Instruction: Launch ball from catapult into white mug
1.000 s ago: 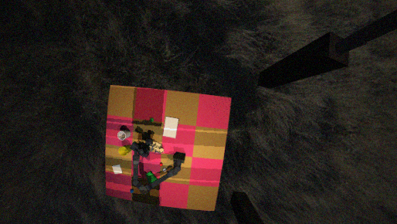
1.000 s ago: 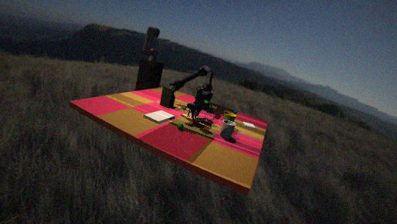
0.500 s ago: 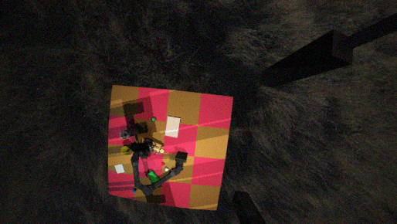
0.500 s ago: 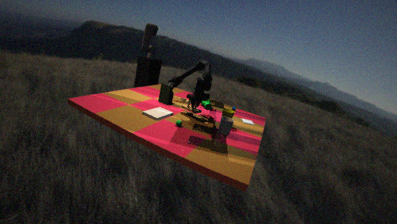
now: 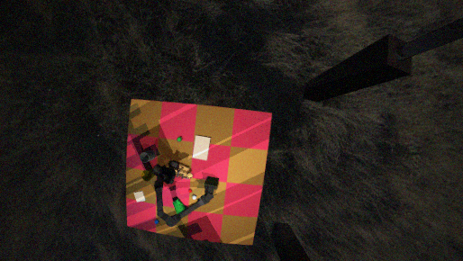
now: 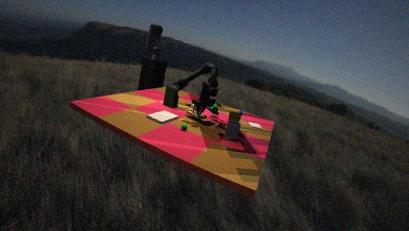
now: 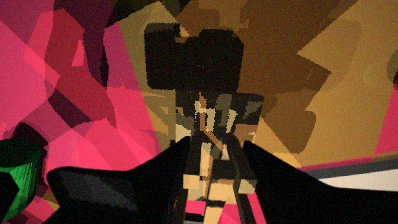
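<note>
The catapult (image 5: pixel 185 170) (image 6: pixel 197 115) (image 7: pixel 212 192), a small pale wooden frame with dark parts, stands on the checkered table. My gripper (image 6: pixel 198 108) (image 7: pixel 216 142) reaches down over it, shut on the catapult's upper frame between the fingertips. The mug (image 5: pixel 144 157) (image 6: pixel 232 131) looks grey in the dim light and stands upright near the table's edge, away from the catapult. A small white ball (image 5: pixel 194 197) lies beside the arm, with a red one (image 5: pixel 190 190) close by. I cannot tell whether a ball sits in the catapult.
A green ball (image 5: pixel 179 139) (image 6: pixel 184 127) lies near a white pad (image 5: pixel 202 148) (image 6: pixel 162 116). A yellow object (image 5: pixel 147 175) (image 6: pixel 235 116) stands beside the mug. A green object (image 5: pixel 179 206) (image 7: pixel 22 175) is near the arm. A blue ball (image 5: pixel 156 221) and a smaller white pad (image 5: pixel 140 196) (image 6: pixel 255 125) lie farther off.
</note>
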### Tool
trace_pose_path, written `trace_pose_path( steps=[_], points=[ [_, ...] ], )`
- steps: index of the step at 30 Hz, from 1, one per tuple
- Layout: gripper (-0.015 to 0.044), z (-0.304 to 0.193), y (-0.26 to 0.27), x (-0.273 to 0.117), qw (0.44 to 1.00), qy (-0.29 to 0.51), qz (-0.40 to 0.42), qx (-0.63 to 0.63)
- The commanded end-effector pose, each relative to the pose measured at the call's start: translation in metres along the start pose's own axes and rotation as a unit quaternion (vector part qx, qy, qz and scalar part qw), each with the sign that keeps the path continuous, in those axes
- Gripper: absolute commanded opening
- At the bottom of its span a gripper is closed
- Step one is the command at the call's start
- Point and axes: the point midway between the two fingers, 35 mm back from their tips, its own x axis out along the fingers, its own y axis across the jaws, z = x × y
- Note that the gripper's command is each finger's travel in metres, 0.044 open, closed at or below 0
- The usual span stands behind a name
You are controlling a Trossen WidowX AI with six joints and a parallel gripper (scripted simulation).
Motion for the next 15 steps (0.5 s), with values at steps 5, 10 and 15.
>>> trace_pose_path(
  steps=[5,10,15],
  points=[
    [0.0,0.0,0.0,0.013,1.0,-0.001,0.004,0.003],
    [0.0,0.0,0.0,0.021,1.0,-0.001,0.004,0.003],
    [0.0,-0.001,0.001,0.029,1.0,-0.001,0.005,0.004]
  ],
)
